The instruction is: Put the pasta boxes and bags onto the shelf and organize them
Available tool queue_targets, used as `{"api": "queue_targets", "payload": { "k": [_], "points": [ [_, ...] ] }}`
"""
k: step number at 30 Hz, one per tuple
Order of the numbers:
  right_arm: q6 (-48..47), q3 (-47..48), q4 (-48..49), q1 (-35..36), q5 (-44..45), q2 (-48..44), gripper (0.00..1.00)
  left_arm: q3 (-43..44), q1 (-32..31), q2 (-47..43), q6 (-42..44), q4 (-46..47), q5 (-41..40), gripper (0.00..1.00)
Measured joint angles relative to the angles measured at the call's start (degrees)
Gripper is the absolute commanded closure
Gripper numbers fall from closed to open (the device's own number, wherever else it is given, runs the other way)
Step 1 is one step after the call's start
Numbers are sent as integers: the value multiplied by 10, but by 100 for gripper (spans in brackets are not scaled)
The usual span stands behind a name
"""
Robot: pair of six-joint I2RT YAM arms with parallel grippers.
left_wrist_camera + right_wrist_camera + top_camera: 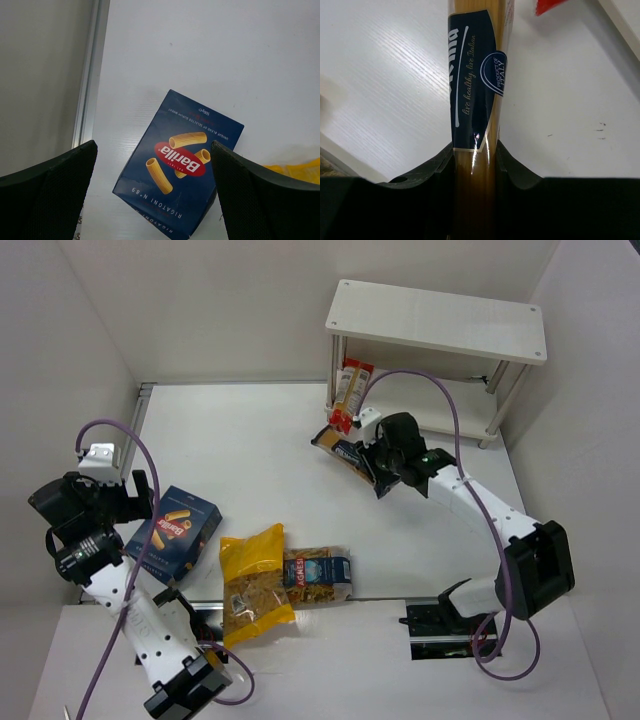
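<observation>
My right gripper (378,462) is shut on the long narrow spaghetti pack (345,453) with its dark blue label (475,80), held just in front of the white shelf (436,320). The red-and-white narrow pack (350,390) leans on the shelf's lower tier by the left legs. My left gripper (135,492) is open above the dark blue box (175,530) with red logo (180,159), which lies flat on the table. The yellow bag (255,580) and the clear blue-labelled bag (318,575) lie side by side at the near edge.
White walls enclose the table on the left, back and right. A metal rail (89,75) runs along the left edge. A purple cable (440,390) loops from the right arm past the shelf's lower tier.
</observation>
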Motion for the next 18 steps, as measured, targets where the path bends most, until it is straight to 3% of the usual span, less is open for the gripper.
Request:
{"api": "queue_targets", "payload": {
  "k": [10, 18],
  "points": [
    [1, 63, -64, -9, 3, -12, 100, 0, 0, -1, 0, 0, 0, 1],
    [-2, 111, -97, -11, -3, -73, 100, 0, 4, 1, 0, 0, 0, 1]
  ]
}}
